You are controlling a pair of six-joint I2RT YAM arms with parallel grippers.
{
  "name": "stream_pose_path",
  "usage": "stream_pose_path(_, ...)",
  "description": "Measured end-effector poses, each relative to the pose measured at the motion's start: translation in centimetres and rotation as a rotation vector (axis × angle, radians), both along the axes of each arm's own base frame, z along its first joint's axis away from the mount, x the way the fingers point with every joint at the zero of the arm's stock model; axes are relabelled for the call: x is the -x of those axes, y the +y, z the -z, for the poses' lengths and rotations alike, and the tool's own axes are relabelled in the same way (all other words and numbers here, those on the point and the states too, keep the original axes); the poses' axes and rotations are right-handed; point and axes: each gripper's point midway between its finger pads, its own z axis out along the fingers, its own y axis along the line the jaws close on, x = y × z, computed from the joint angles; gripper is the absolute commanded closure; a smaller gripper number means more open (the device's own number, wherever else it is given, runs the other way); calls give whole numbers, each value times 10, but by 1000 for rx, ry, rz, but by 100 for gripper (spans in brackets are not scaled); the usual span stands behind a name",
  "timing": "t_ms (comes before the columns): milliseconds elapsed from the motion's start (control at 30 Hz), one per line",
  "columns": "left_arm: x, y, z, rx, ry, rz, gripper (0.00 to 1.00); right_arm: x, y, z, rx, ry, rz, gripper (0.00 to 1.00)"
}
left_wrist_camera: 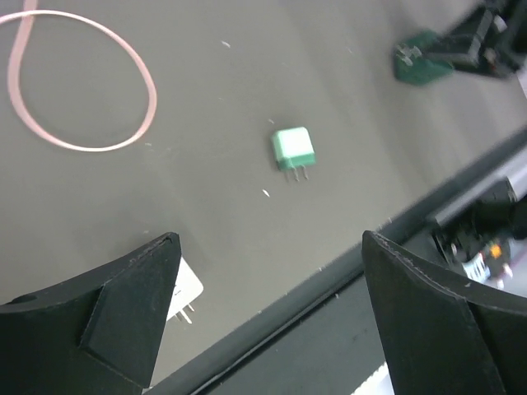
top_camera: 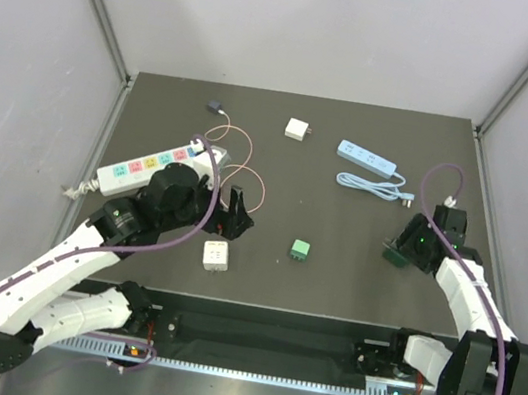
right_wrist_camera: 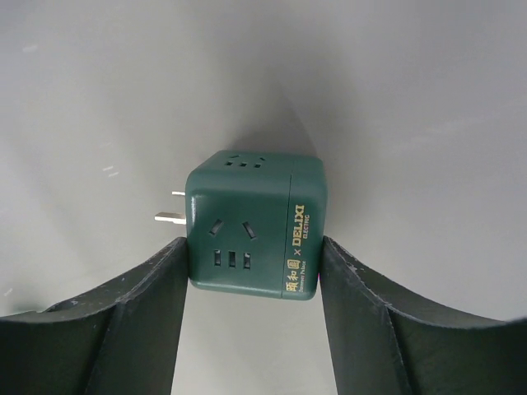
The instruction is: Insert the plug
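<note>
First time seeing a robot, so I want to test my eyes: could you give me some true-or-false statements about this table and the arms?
1. The right end effector has a dark green cube between its fingers. True.
2. The left end effector holds the light green plug. False: it is open and empty, and the plug lies on the table.
3. The blue power strip lies right of the white adapter. True.
4. The dark green cube is plugged into the white power strip. False: that strip lies far off on the left side.

White adapter (top_camera: 299, 128) far centre; light-green adapter (top_camera: 299, 250) mid-table; white cube (top_camera: 216, 254) near front edge
</note>
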Motion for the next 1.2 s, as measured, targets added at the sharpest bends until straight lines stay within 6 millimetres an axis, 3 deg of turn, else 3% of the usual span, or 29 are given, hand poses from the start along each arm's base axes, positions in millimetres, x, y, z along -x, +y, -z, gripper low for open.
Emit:
stream_pose_path(133,6,-12,1,5,0,93,8,-4,26,-2,-59,-20,-116,58)
stream_pose_path(300,8,-24,-6,-9,-78,221,7,6,85,-17,-131,-60,-357,60)
stream_pose_path(400,5,-33,-6,-42,-134,310,7,13,114,-44,-203,-135,-472,60)
stream_pose_path(567,-6,-50,-10,-101,-220,432,8,23,144,-99,-326,-299,-604,60)
stream_pose_path(733,-18,-77,-24,-96,-268,543,7,40,173,-133,-460,-365,-712,60)
stream_pose_path(1000,-13,-121,-42,-92,-342,696,7,52,195,-159,-556,-390,-781,61)
stream_pose_path(1200,-2,-137,-44,-132,-390,751,6,55,200,-168,-602,-398,-773,61)
